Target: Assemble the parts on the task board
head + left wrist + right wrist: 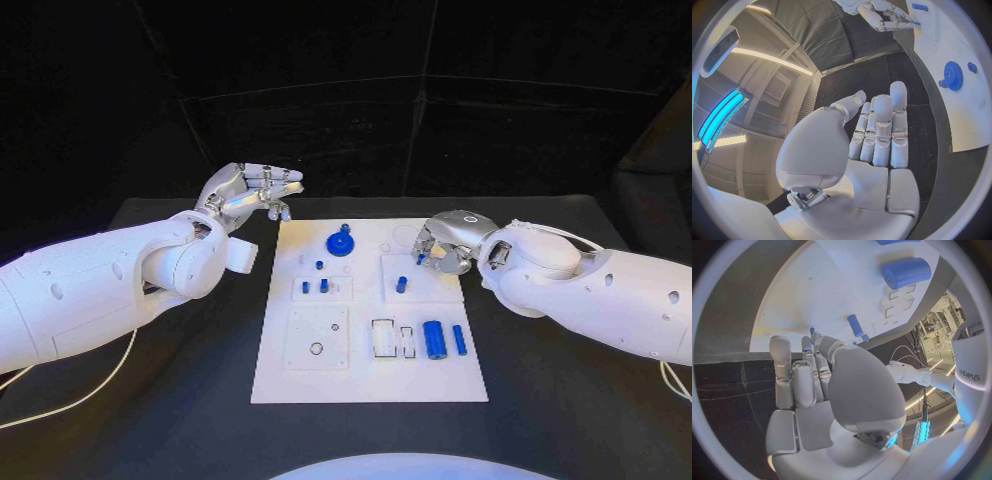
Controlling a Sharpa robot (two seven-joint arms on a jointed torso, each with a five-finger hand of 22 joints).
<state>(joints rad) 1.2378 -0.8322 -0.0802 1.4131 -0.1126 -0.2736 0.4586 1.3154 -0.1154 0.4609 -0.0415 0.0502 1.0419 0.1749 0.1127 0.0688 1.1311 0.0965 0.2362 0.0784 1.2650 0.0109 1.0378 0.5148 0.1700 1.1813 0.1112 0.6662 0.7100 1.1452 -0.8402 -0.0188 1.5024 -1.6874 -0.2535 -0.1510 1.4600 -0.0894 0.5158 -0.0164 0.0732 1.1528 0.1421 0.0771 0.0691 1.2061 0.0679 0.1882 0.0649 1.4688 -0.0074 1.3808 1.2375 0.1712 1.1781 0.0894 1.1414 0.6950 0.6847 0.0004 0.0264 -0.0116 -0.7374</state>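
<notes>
White and flat, the rectangular task board [368,375] lay mid-worktop [577,420], carrying a blue gear [340,243] near its far edge and blue cylinders [434,343] near-right. The left robot hand [248,190] hovered far-left, fingers apart, empty. The right robot hand [447,242] pinched a small blue peg [421,258] over the board's far-right.

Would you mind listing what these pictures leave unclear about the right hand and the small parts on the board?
- Right hand, head view: its curled fingers partly hide the small blue part it grips.
- Right wrist view: thumb and fingers cover that part.
- Small pegs on the task board, head view: standing upright.
- Left hand: raised beside the board, holding nothing.
</notes>
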